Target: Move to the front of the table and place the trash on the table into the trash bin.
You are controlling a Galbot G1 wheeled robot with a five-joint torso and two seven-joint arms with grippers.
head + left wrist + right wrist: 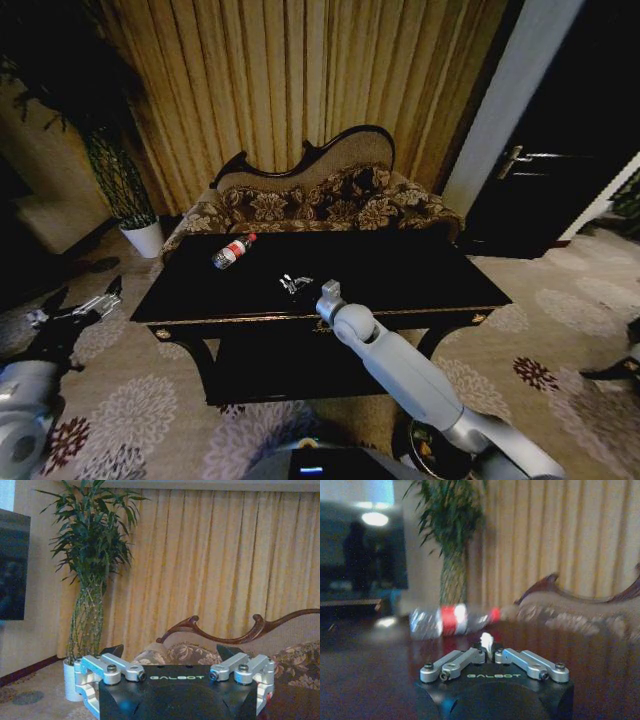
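The black glossy table (430, 272) with gold trim stands right in front of me. A clear plastic bottle (233, 251) with a red cap and red-white label lies on its side at the table's far left; it is also in the right wrist view (451, 620). My right gripper (296, 284) reaches over the table's front middle and is shut on a white crumpled scrap (486, 641). My left gripper (103, 297) hangs open off the table's left end, its fingers spread wide (170, 652). A dark round trash bin (432, 452) sits on the floor, partly hidden under my right arm.
A patterned brown sofa (320, 200) stands behind the table, against tan curtains. A tall plant in a white pot (145, 238) is at the back left. A dark door (540, 170) is at the right. Patterned carpet surrounds the table.
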